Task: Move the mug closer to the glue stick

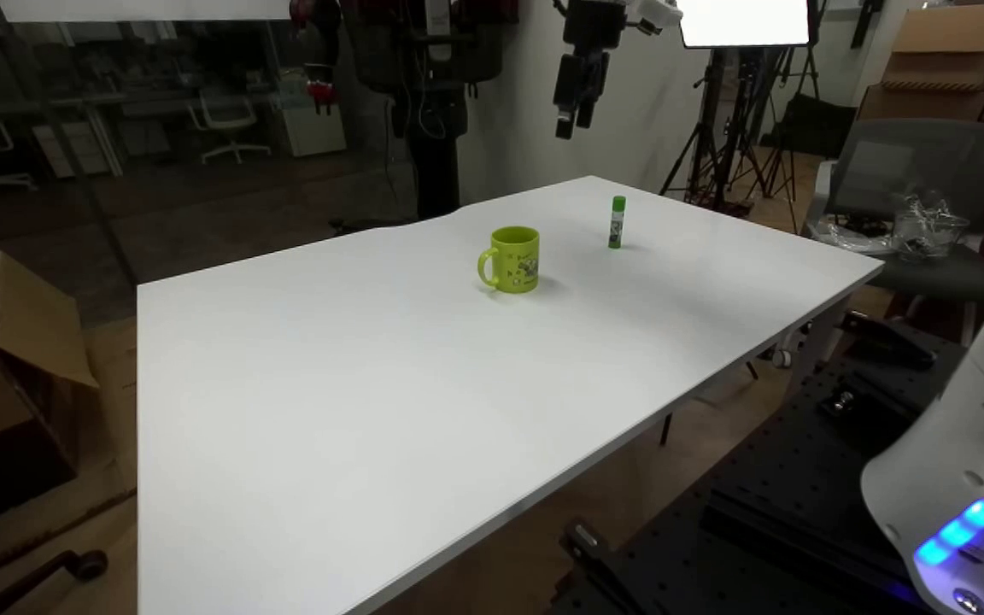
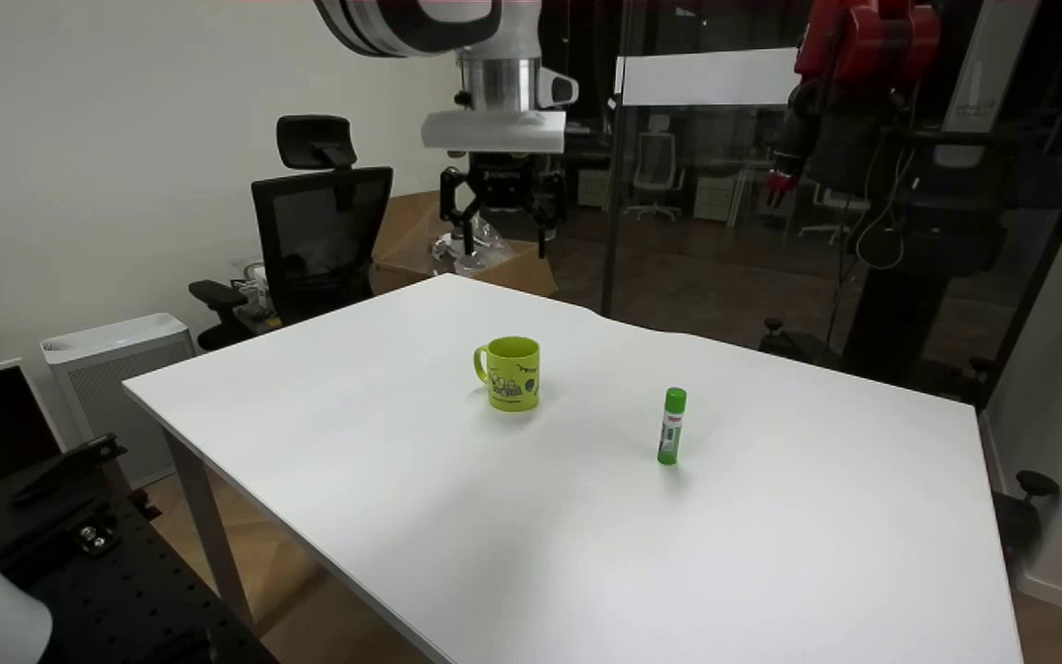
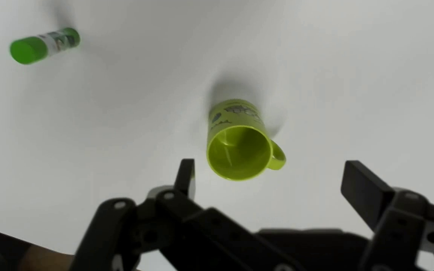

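Observation:
The lime-green mug [image 1: 515, 265] stands upright on the white table in both exterior views [image 2: 513, 376], its handle on the left side there. In the wrist view the mug [image 3: 239, 152] shows its open, empty inside, with the handle to the right. The slim green glue stick [image 1: 617, 224] stands upright, apart from the mug, to its right in both exterior views [image 2: 672, 426]. In the wrist view the glue stick [image 3: 47, 44] is at the upper left. My gripper [image 2: 505, 249] is open, empty and high above the table. The wrist view shows its fingers [image 3: 269, 165] wide apart.
The white table [image 1: 355, 384] bears the mug and the glue stick; its edges show in both exterior views [image 2: 817, 553]. Cardboard boxes [image 1: 39, 325], chairs [image 2: 319, 221] and another robot with red parts [image 2: 863, 55] stand off the table.

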{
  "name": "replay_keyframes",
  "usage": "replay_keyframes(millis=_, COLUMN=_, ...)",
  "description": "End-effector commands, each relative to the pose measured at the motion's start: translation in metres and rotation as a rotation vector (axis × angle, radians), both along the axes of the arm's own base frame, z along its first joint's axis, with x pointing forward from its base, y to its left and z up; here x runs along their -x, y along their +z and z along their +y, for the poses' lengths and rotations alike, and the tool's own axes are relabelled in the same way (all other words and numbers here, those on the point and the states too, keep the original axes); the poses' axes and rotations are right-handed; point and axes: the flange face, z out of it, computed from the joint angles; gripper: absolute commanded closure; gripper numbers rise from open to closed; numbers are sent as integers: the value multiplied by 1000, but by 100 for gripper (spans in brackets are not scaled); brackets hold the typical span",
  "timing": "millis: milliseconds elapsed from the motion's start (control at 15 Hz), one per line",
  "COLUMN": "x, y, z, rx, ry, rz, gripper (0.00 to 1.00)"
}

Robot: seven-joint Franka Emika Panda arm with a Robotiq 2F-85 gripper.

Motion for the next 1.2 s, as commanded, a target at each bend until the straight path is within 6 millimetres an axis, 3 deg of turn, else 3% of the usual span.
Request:
replay_keyframes(millis=0, x=-4, y=-10, z=4, rx=-18, ry=51, rz=17, gripper=0)
replay_keyframes(millis=733, x=-55, y=-83, z=7, rx=-31, ry=257, rz=139, gripper=0)
replay_keyframes(millis=800, x=-35, y=-74, z=7, rx=-28, ry=212, rz=119, gripper=0)
replay_keyframes(millis=933, x=-38, y=-85, z=9, rx=-33, ry=219, rz=132, gripper=0)
replay_keyframes(millis=1133, x=-36, y=-81, z=10, rx=-2, ry=203, rz=117, gripper=0)
